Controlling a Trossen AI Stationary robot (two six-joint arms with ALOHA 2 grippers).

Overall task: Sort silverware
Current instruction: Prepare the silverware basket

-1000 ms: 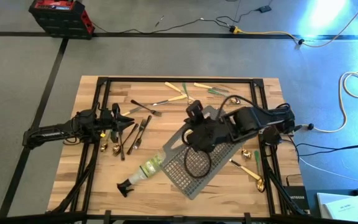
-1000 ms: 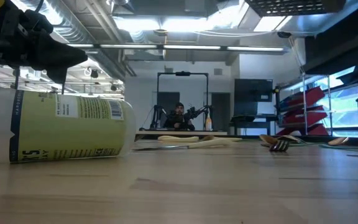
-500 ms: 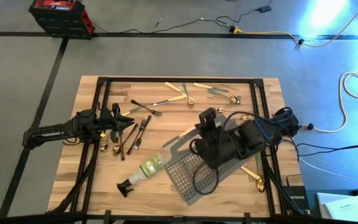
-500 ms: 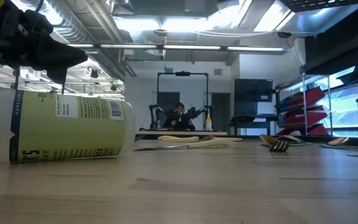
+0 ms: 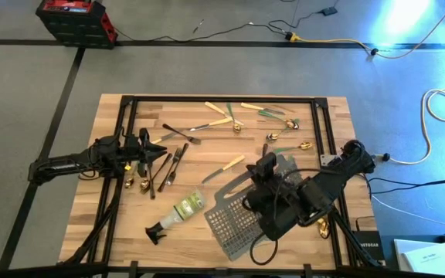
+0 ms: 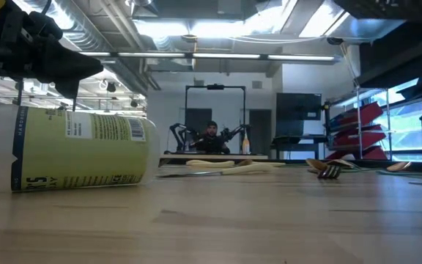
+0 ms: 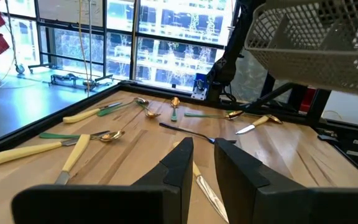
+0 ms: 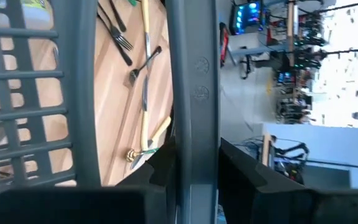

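Note:
Silverware is scattered over the table in the high view: cream- and green-handled pieces along the far edge (image 5: 226,114), dark forks (image 5: 172,162) by my left gripper (image 5: 157,150), a cream-handled knife (image 5: 234,162) and gold spoons (image 5: 288,139). My left gripper hovers well above the table, its fingers a narrow gap apart (image 7: 202,152), over a knife (image 7: 207,193) without touching it. My right gripper (image 5: 263,179) is shut on the grey mesh caddy (image 5: 234,224), which hangs in the air at the table's near right (image 7: 316,37). My right gripper pinches a flat grey bar of the caddy (image 8: 191,93) between its two fingers (image 8: 241,171); whether that bar is a rim or a divider, I cannot tell. The caddy is lifted clear of the table and tilted.
A clear spray bottle with a yellow-green label (image 5: 180,210) lies on its side left of the caddy and fills the low view's left (image 6: 79,150). A gold spoon (image 5: 324,229) lies near the right edge. A dark frame (image 5: 222,99) borders the table. A person sits far behind (image 6: 211,136).
My right arm has carried the caddy toward the table's near edge and somewhat right, turning it as it went. This has uncovered the cream-handled knife and the gold spoons in the table's middle. The silverware has not moved.

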